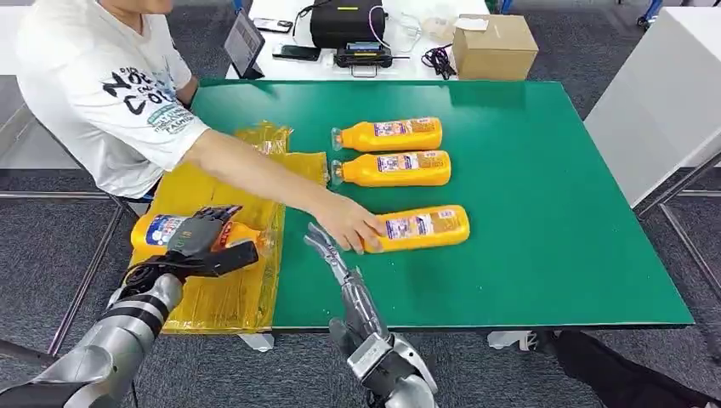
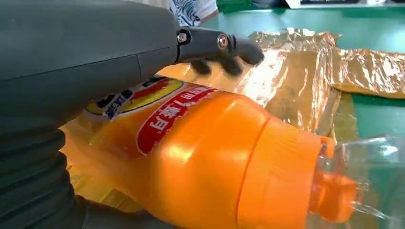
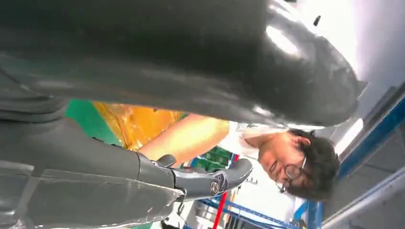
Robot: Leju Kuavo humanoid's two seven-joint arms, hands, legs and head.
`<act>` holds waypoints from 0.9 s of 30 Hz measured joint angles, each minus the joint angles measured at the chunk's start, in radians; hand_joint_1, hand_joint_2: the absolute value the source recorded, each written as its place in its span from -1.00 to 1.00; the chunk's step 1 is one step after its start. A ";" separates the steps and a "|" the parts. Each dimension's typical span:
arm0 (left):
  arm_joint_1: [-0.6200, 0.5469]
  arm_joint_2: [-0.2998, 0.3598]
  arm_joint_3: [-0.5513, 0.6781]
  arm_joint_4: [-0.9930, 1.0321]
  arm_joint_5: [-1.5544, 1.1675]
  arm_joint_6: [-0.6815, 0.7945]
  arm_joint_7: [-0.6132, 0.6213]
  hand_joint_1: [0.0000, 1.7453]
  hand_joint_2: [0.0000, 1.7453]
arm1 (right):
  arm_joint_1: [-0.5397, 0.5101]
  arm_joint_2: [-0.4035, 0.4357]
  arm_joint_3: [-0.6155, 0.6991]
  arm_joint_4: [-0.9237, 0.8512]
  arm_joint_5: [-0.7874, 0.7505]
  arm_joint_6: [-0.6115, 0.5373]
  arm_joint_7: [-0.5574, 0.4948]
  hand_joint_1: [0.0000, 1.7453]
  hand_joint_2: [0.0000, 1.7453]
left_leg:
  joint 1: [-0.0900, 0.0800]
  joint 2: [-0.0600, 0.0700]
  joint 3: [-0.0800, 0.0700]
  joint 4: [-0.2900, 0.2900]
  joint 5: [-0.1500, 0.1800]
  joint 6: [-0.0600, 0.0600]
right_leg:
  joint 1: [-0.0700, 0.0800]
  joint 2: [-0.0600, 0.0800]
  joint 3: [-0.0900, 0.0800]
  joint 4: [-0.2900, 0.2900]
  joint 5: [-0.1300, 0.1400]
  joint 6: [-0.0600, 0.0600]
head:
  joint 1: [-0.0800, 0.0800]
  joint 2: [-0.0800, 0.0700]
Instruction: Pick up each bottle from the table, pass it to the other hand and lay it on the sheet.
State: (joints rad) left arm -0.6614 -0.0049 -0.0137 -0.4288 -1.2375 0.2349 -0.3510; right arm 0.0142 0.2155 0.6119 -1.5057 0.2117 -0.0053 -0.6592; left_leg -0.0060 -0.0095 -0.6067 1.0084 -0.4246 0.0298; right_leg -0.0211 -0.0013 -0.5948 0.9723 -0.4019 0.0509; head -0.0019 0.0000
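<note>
The left hand is open, its fingers stretched out over an orange bottle, which it is letting go at the near end of the yellow sheet. In the left wrist view the bottle lies on its side, cap end pointing away from the palm, crinkled film just beneath; I can't tell whether it already rests on the sheet. The right hand hangs empty with fingers apart, just beyond the sheet's right edge, almost touching a person's hand that rests on the nearest bottle on the green table.

That's what worries me: any reach by the right hand could strike the person's fingers. And as the left hand lets go, the round bottle may roll on the slippery film towards the sheet's near edge and off the table.
</note>
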 measured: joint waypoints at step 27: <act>0.022 0.023 0.130 -0.008 0.472 -0.583 -0.208 -1.00 -1.00 | -0.008 0.016 -0.036 0.088 -0.082 0.018 0.043 -1.00 -1.00 | 0.000 -0.005 0.014 -0.001 0.000 0.000 | 0.000 -0.003 0.016 0.000 -0.003 0.002 | 0.000 0.000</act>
State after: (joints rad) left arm -0.6397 0.0179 0.1164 -0.4368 -0.7656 -0.3479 -0.5585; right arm 0.0064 0.2312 0.5760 -1.4176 0.1293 0.0122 -0.6161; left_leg -0.0062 -0.0147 -0.5926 1.0076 -0.4248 0.0296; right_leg -0.0212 -0.0040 -0.5791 0.9719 -0.4045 0.0529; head -0.0019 0.0000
